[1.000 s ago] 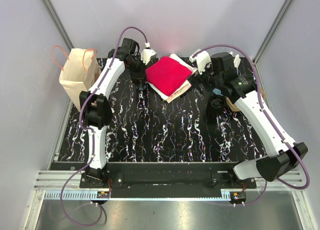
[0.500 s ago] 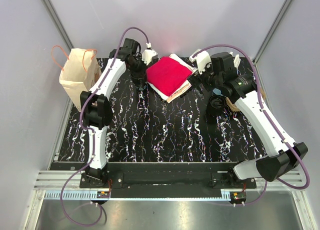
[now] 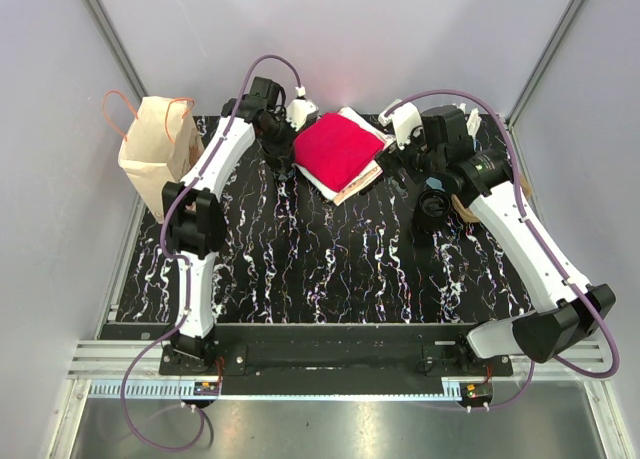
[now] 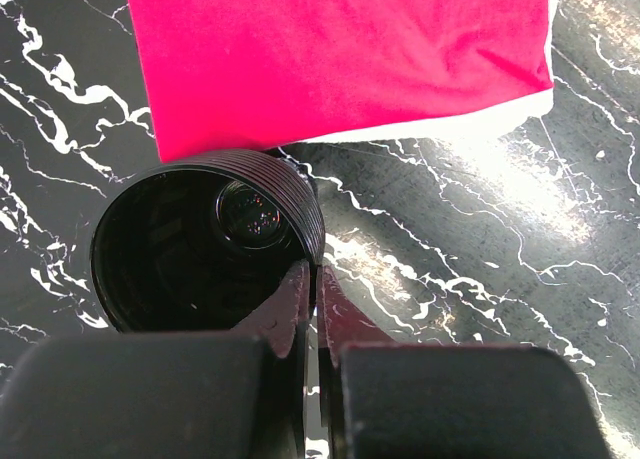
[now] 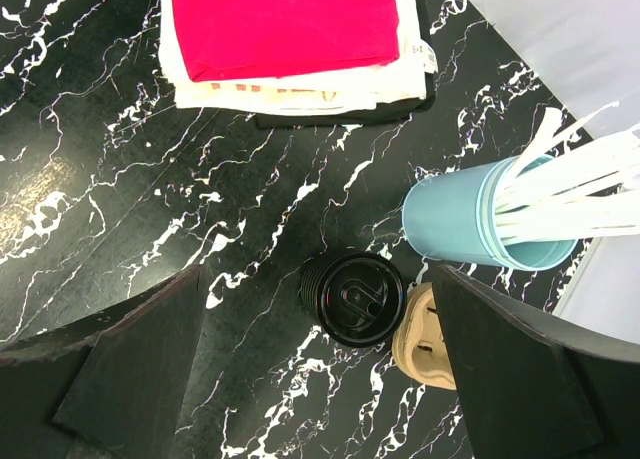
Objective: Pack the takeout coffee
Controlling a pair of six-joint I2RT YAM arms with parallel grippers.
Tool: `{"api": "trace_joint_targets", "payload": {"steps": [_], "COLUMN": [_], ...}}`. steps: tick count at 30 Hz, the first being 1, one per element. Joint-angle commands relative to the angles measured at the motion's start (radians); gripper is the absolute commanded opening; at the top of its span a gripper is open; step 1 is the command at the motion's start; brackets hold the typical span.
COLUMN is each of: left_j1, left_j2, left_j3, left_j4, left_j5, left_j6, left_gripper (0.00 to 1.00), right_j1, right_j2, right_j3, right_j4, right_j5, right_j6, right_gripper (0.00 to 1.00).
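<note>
We see the left pincer [image 4: 312, 274] at the far side of the table [image 3: 330, 269]. Its two fingers [image 4: 285, 314] are pressed almost flat together. They nip the rim of an open black cup [image 4: 205, 239]: one finger seems to sit inside the cup and the other outside. This cup has no lid and has ridges round its top. It stands on the table, just beside the edge of a red cloth [image 4: 340, 49]. The red cloth lies on top of a small pile of white cloths [image 5: 300, 89].

The right pincer [image 5: 318, 276] is spread as wide as it can go. It has hold of nothing. It hangs in the air over the right side of the table. Right under it we see a second black cup [image 5: 355, 299], and this one has its lid on. That cup stands upright on the table. A tan, cardboard-coloured thing [image 5: 428, 344] touches it on one side, but we cannot tell what that thing is. A blue cup [image 5: 470, 229] stands near them, full of thin white sticks [image 5: 570, 169].

A brown paper bag [image 3: 155, 149] with orange handles stands open at the far left corner of the table. It is well apart from both black cups.
</note>
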Motion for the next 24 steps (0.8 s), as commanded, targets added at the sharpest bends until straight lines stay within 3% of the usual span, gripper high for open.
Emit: {"api": "trace_joint_targets", "payload": {"steps": [1, 24], "left_j1": [-0.006, -0.017], "left_j2": [-0.054, -0.083], "left_j3": [0.047, 0.061], "left_j4": [0.039, 0.051], "left_j5": [-0.025, -0.030], "left_j6": [-0.004, -0.007], "left_gripper": [0.00, 0.00], "right_j1": [-0.010, -0.012], "right_j2": [-0.037, -0.037], "right_j3": [-0.003, -0.002], "right_j4": [0.037, 0.041], "right_j5": [-0.006, -0.011], "right_j6": [0.016, 0.014], "right_gripper": [1.00, 1.00]}}
